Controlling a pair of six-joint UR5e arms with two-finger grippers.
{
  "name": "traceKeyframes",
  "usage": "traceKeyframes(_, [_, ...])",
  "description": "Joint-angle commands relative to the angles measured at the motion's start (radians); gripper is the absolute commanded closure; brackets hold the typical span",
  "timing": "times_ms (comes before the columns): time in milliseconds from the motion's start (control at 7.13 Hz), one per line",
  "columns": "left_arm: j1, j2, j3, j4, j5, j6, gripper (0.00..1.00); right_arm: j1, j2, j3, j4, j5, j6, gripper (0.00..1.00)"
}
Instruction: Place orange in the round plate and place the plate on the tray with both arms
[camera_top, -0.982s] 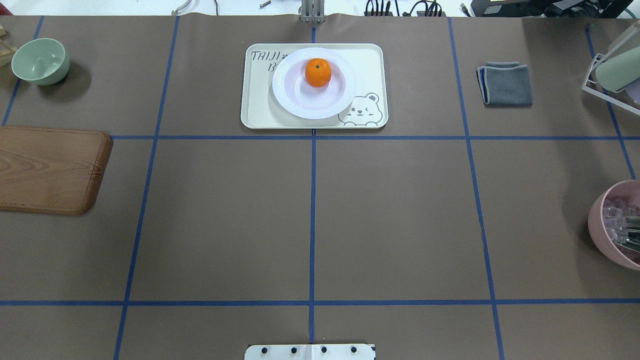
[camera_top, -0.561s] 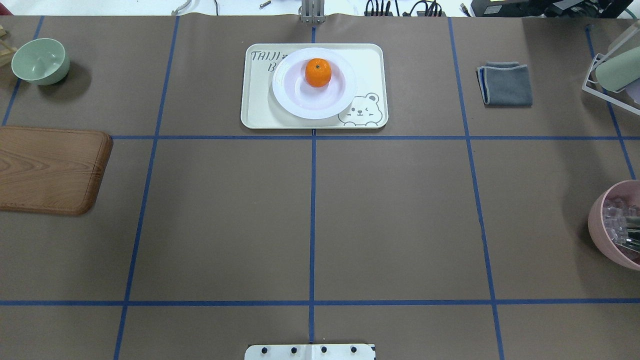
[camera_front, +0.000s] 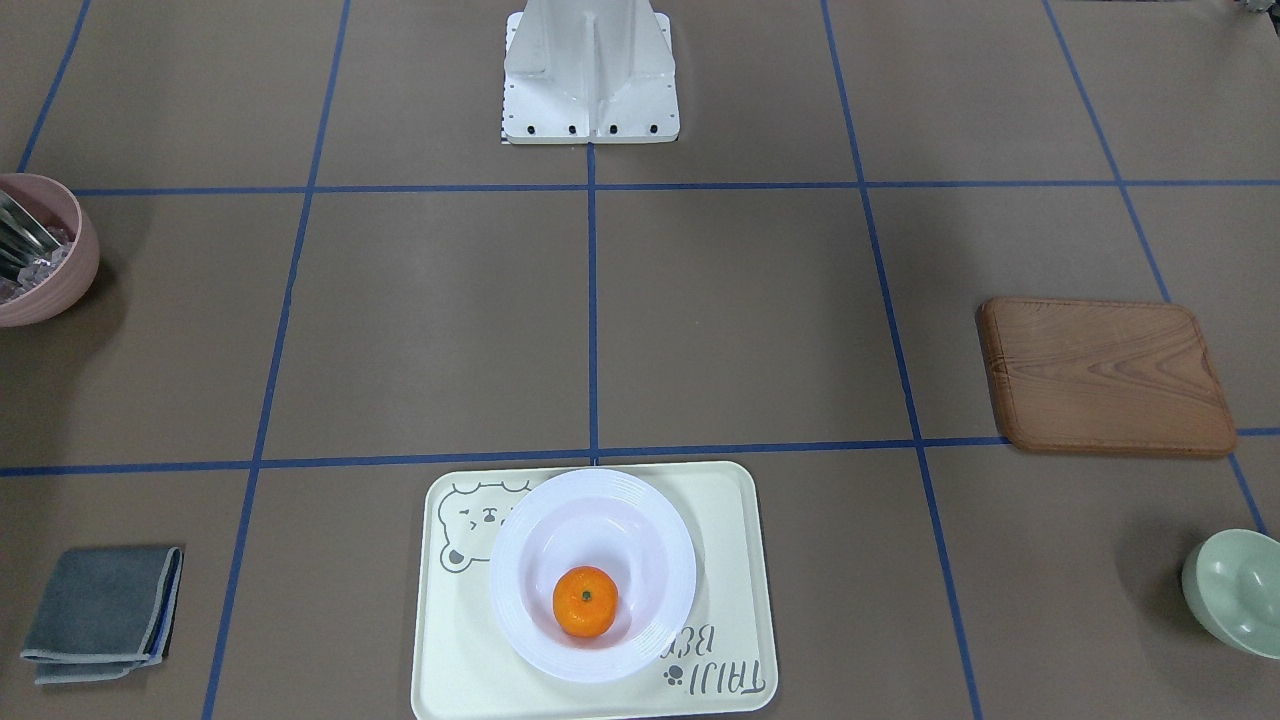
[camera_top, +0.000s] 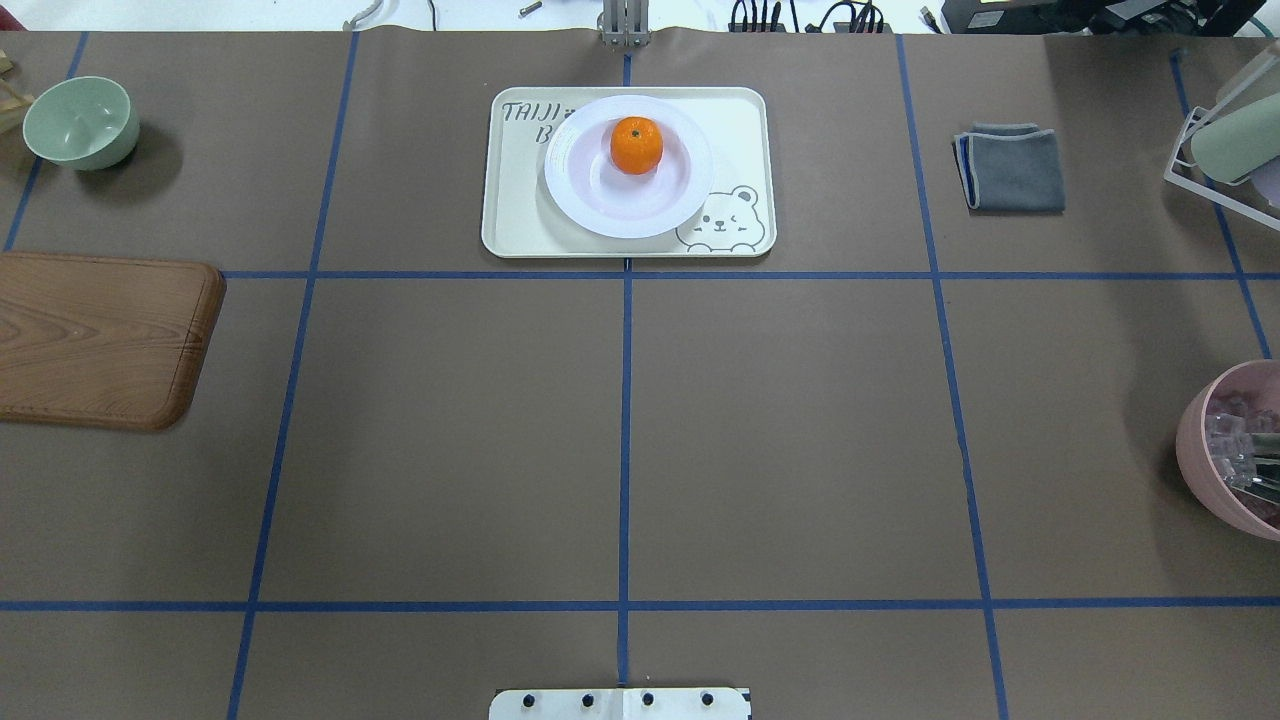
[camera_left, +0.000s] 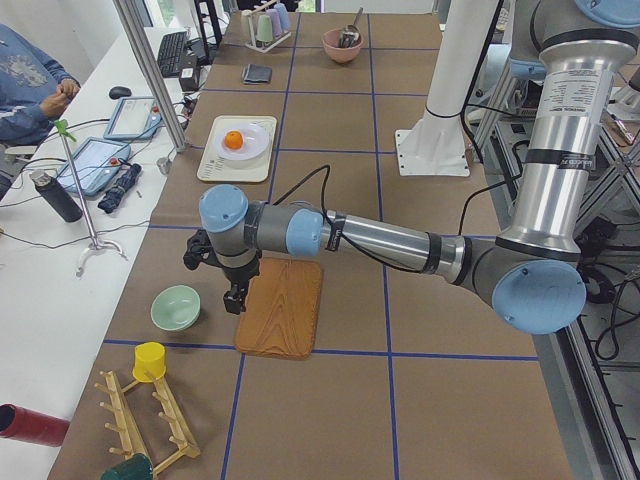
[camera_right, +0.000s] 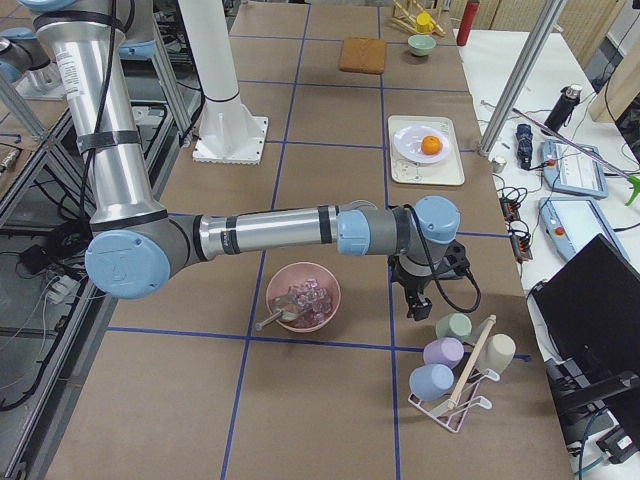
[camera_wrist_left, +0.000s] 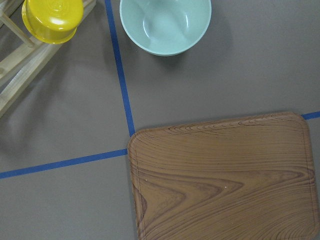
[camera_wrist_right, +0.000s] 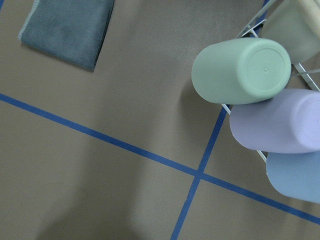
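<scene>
The orange (camera_top: 636, 145) (camera_front: 585, 601) lies in the sunken centre of the white round plate (camera_top: 565, 195) (camera_front: 505, 575). That plate rests on the cream bear tray (camera_top: 515, 220) (camera_front: 450, 650) at the table's far middle. Neither arm appears in the overhead or front views. In the left side view my left gripper (camera_left: 232, 300) hangs over the wooden board's edge near the green bowl. In the right side view my right gripper (camera_right: 415, 308) hangs beside the cup rack. Both grippers are wide open. Both are far from the tray.
A wooden board (camera_top: 100, 335) and a pale green bowl (camera_top: 80, 122) sit at the left. A grey cloth (camera_top: 1012, 168), a pink bowl (camera_top: 1200, 450) and a cup rack (camera_right: 455, 360) are at the right. A person sits by the side desk (camera_left: 30, 80).
</scene>
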Motion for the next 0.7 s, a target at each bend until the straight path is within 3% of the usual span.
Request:
traceKeyframes(0, [0.002, 0.005, -0.023, 0.000, 0.000, -0.026, 0.02, -0.002, -0.069, 0.110, -0.002, -0.005, 0.025, 0.00])
traceKeyframes(561, [0.003, 0.008, -0.023, -0.001, -0.002, -0.029, 0.02, -0.032, -0.074, 0.118, 0.004, -0.007, 0.071, 0.00])
